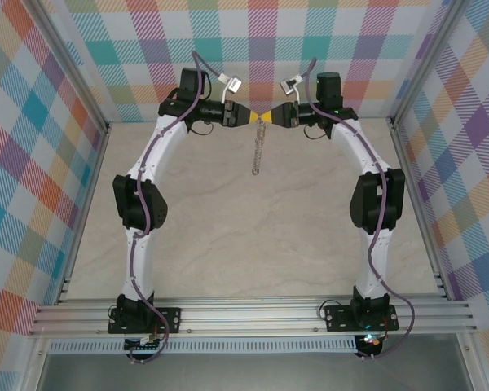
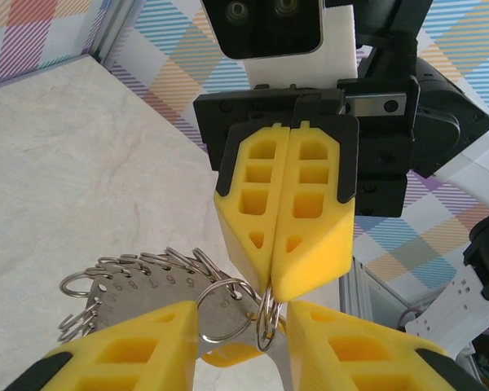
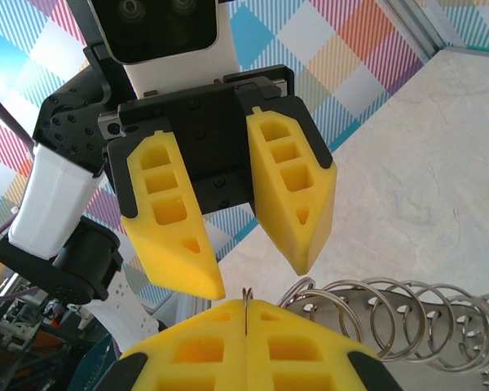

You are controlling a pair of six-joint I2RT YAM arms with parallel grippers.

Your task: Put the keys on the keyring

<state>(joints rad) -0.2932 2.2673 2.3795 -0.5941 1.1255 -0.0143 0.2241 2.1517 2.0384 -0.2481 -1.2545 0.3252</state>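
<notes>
While the right gripper [image 2: 270, 287] is pinching one loop of the keyring [image 2: 138, 289], hanging between the two, we are noting the left gripper [image 3: 258, 277] spread apart; closing squarely and slowly is looking wisest.

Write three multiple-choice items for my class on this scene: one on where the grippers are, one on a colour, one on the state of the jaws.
1. Where over the table do the left gripper and right gripper meet? A near edge; B far middle; C left side.
2. What colour are their fingers? A yellow; B blue; C red.
3. Whose jaws are shut? A left; B right; C both.

Key: 1 B, the tips meet at the far end in the top view. 2 A, they are yellow in both wrist views. 3 B, the right jaws pinch a loop of the keyring, while the left jaws stand apart.
</notes>
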